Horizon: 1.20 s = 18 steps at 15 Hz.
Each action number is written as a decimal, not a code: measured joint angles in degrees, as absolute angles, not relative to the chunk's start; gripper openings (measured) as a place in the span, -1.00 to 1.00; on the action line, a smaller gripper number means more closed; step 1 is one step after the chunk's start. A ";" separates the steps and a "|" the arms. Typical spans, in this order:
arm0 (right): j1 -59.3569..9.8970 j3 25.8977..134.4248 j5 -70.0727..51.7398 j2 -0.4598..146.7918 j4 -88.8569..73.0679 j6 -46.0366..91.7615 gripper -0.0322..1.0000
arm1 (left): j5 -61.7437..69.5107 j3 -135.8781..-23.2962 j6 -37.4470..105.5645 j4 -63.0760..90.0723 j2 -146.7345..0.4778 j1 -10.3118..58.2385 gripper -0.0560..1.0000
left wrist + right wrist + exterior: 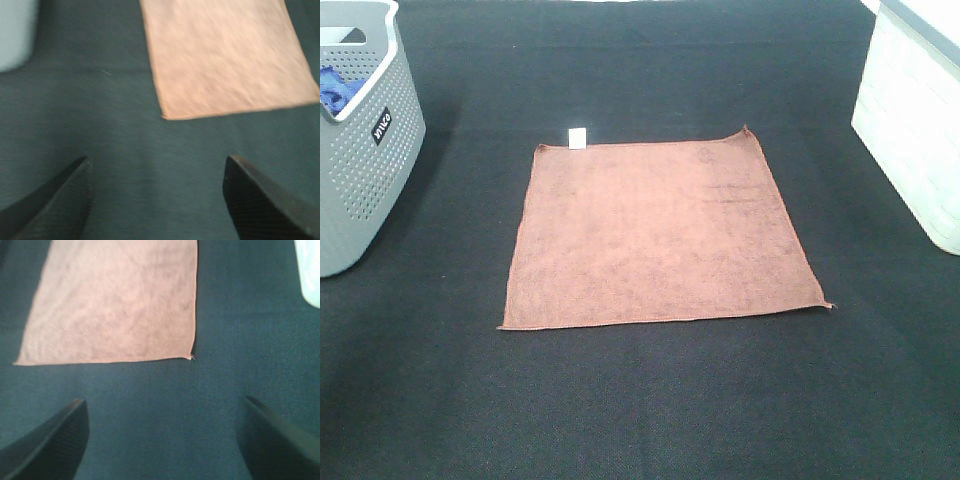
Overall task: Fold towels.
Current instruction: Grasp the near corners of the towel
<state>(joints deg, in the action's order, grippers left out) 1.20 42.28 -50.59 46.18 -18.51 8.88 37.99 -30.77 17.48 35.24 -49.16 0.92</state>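
A square reddish-brown towel [660,232] lies flat and unfolded in the middle of the dark table, with a small white tag [577,137] on its far edge. Neither arm shows in the high view. In the left wrist view my left gripper [157,200] is open and empty above the dark mat, short of the towel's near left corner [167,116]. In the right wrist view my right gripper [162,440] is open and empty, short of the towel's near right corner [191,356].
A grey perforated basket [360,140] with something blue inside stands at the far left. A white basket [915,120] stands at the far right. The table is covered by a dark mat [640,400].
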 joint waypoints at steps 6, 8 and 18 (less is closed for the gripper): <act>1.20 50.82 -49.10 71.62 -20.45 10.54 0.47 | 38.10 -37.13 40.97 59.70 -78.50 0.92 0.41; 1.20 51.85 -48.53 78.78 -25.27 14.38 0.47 | 38.22 -39.02 42.86 62.74 -86.34 1.09 0.41; 1.20 62.91 -44.35 107.31 -38.22 27.50 0.47 | 32.54 -51.28 44.35 64.92 -109.84 7.56 0.41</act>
<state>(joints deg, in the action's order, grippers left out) 1.20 62.91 -44.35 107.31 -38.22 27.50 32.54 -51.28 44.35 64.92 -109.84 7.56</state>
